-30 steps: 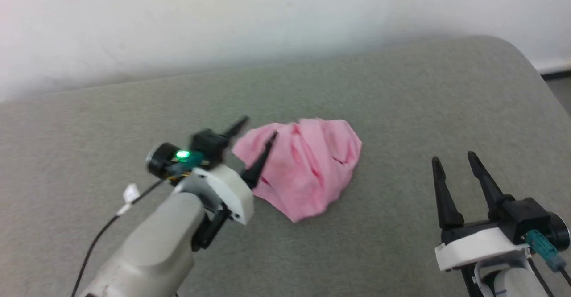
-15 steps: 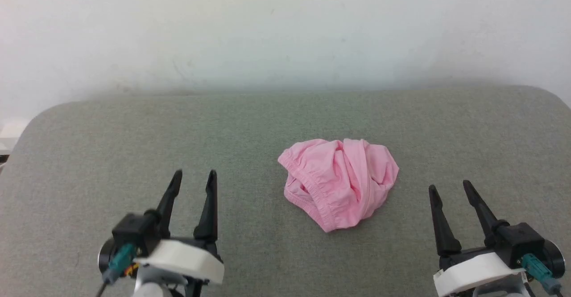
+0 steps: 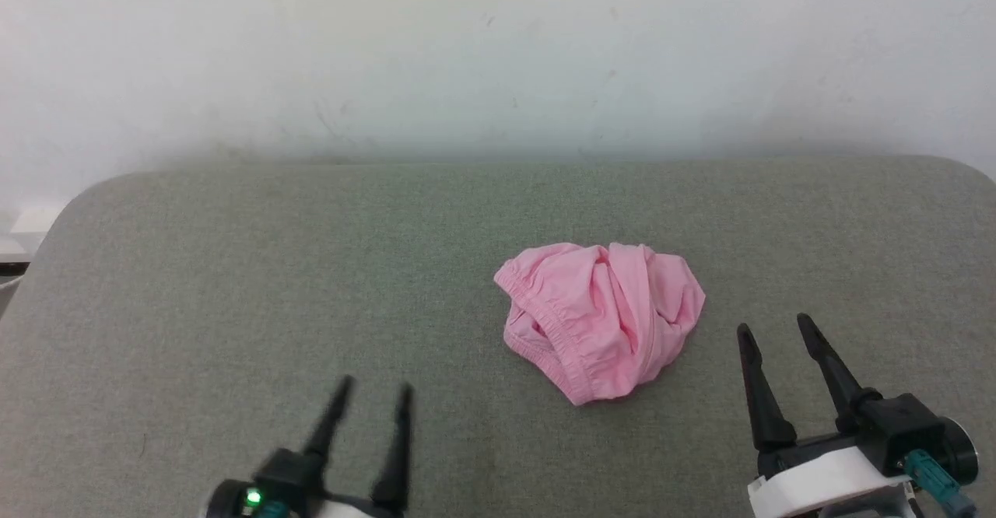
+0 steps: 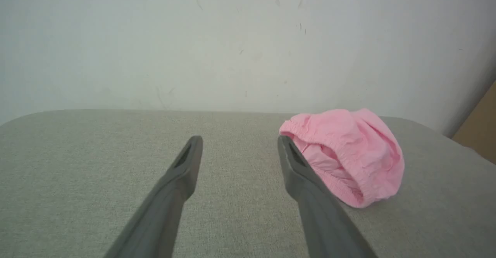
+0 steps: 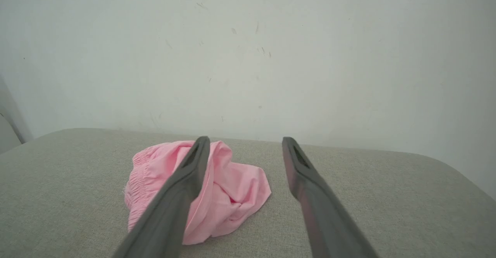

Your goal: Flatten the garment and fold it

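Pink garment (image 3: 603, 320); grey-green table (image 3: 233, 285); white wall (image 3: 467, 51).

A bare indoor work space; which kind cannot be told. A grey cloth-covered pad (image 3: 233, 269) with rounded corners lies under the left gripper (image 3: 375, 386) and right gripper (image 3: 774, 324), a scuffed white wall (image 3: 467, 51) ahead of them.

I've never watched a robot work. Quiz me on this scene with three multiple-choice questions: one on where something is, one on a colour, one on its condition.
1. Where is the garment?
A. hanging from a hook
B. lying on the grey surface
C. inside a basket

2. What colour is it?
A. pink
B. blue
C. white

3. What state is it in?
A. neatly folded
B. spread flat
C. crumpled in a heap

Answers: B, it rests directly on the grey surface; A, the cloth is pink all over; C, it is bunched up with deep creases.
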You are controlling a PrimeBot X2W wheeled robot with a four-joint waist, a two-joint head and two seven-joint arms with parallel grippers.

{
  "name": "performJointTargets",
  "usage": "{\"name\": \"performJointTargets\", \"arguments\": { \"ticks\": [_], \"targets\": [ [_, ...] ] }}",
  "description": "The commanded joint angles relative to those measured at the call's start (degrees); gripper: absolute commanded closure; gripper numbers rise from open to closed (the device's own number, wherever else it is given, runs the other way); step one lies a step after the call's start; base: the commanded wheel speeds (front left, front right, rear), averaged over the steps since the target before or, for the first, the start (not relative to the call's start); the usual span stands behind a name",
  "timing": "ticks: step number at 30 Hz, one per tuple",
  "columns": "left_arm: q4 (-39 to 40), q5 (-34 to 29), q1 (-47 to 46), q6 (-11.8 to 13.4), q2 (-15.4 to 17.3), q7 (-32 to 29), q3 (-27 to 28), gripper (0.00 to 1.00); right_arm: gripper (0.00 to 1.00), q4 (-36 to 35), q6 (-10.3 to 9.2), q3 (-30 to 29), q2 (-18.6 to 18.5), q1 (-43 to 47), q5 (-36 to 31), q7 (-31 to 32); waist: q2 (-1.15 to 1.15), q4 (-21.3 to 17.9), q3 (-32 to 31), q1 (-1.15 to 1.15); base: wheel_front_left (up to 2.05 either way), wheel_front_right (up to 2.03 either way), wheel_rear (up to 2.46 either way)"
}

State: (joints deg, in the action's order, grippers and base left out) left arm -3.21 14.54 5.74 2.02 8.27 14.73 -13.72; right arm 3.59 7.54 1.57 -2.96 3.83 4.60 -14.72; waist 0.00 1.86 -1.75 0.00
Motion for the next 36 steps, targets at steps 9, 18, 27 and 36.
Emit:
{"name": "performJointTargets", "arguments": {
  "ticks": [9,18,27,36],
  "targets": [
    [-0.7,1.9,-6.6,-7.5,0.6,-17.0,-8.5,0.00,0.00,-1.6,-0.05,1.0,0.1,-1.2,-0.8,-0.3,0.00,-2.0,4.1,0.00,0.00,0.00,0.00],
    [1.0,9.3,-15.7,-8.1,0.4,-43.0,-11.7,0.00,0.00,-2.8,-0.05,0.8,0.1,-3.8,-1.0,-0.3,0.00,-6.3,11.5,0.00,0.00,0.00,0.00],
    [-0.3,10.7,-22.9,-7.7,0.0,-50.2,-11.8,0.00,0.00,-3.0,-0.05,1.3,0.1,-6.1,0.2,-0.3,0.00,-9.8,16.1,0.00,0.00,0.00,0.00],
    [-1.9,11.9,-23.6,-8.3,-0.3,-50.4,-13.6,1.00,0.00,-2.5,-0.05,0.7,0.1,-6.8,0.6,-0.3,0.00,-10.1,17.0,0.00,0.00,0.00,0.00]
  ]
}}
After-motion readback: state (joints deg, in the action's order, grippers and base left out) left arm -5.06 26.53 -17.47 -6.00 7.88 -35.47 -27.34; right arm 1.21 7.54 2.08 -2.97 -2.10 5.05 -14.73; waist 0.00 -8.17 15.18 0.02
